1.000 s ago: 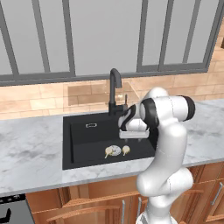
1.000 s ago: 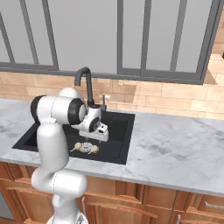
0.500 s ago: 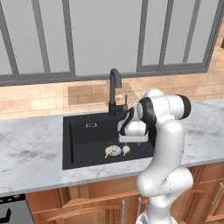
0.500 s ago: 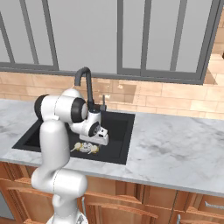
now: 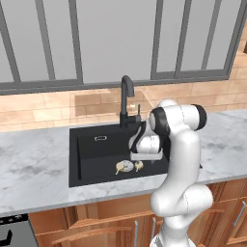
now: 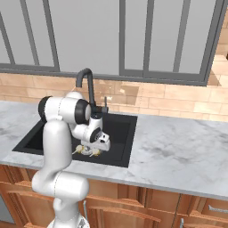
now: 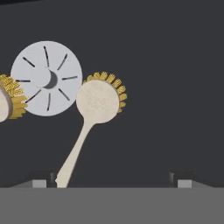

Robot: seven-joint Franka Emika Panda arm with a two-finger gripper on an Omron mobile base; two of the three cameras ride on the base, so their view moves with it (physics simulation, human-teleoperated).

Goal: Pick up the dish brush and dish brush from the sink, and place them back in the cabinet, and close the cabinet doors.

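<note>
Marble, grey-veined, made up the table (image 5: 34, 169) that carried everything, and set into it I saw the black sink (image 5: 91, 144) with its tall curved faucet (image 5: 126, 99) at the back rim. Above it ran a band of tan brick (image 6: 178, 100) and a row of grey-framed glass panels (image 5: 111, 38). My white arm (image 5: 181, 159) bent down into the basin from the front. On the sink floor lay a pale round drain cover (image 7: 46, 78), and just beside it a dish brush (image 7: 94, 118) rested flat, its round head ringed with yellow bristles and its handle running back toward the left fingertip. A second brush (image 7: 8, 101) sat at the other side of the drain. My pincer (image 7: 113, 183) hung above them with its jaws spread wide, holding nothing.
</note>
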